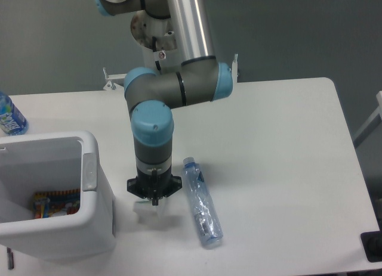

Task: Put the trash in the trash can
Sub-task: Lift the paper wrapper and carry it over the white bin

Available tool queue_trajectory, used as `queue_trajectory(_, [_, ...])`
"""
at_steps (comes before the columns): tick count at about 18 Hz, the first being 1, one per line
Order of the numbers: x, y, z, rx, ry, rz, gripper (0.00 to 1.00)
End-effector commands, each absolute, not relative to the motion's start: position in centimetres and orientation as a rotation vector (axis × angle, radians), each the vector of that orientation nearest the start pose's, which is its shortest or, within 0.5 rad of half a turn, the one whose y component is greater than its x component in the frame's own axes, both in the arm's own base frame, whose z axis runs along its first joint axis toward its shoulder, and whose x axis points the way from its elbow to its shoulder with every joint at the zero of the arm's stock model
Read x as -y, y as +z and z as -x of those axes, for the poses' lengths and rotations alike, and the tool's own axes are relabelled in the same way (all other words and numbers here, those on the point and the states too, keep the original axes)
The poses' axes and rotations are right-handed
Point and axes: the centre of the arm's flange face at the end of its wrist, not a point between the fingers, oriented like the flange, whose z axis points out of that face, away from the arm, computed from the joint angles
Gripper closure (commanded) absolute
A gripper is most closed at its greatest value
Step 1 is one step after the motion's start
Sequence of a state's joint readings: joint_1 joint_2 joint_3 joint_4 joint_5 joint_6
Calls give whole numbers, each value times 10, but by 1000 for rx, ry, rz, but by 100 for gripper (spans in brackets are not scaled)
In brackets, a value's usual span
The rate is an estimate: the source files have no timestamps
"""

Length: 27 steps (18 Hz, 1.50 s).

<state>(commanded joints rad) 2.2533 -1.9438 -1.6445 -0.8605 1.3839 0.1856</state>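
My gripper [153, 202] points straight down, between the trash can and the crushed bottle. A crumpled white paper carton [147, 209] shows just under its fingers, and the gripper looks shut on it; the wrist hides most of the carton and the fingertips. To the right, the clear crushed plastic bottle [202, 202] lies on the table, apart from the gripper. The white trash can [59, 138] stands at the left with its grey tab [89, 171] facing the gripper.
A colourful wrapper [57, 204] lies inside the can. An upright bottle with a blue label [9, 117] stands at the far left edge. The table's front edge runs close below the crushed bottle. A black object [373, 246] sits at the lower right corner.
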Motion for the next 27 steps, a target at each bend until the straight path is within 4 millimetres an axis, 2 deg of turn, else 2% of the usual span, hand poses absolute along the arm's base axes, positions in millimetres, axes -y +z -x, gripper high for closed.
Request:
queue_trajectory(5, [-554, 404, 308, 681, -151, 2546, 100])
queue_trajectory(8, [-544, 455, 325, 696, -193, 2417, 100])
queue_trajectory(11, [-538, 511, 337, 819, -256, 2264, 100])
queue_trajectory(13, [-541, 541, 339, 823, -253, 2209, 100])
queue_trajectory(15, [-546, 563, 332, 801, -253, 2178, 100])
queue_trajectory(18, [-543, 595, 305, 800, -281, 2128, 100])
queue_trajectory(19, [-547, 598, 293, 787, -292, 2129, 100])
queue_trajectory(21, [-560, 602, 254, 743, -334, 2147, 100])
queue_trajectory(23, [-570, 599, 233, 720, -363, 2163, 100])
queue_trajectory(25, [-585, 589, 207, 681, -398, 2196, 100])
queue_trajectory(26, [-594, 580, 198, 664, -415, 2216, 100])
queue_trajectory(27, [-608, 567, 180, 634, -441, 2248, 100])
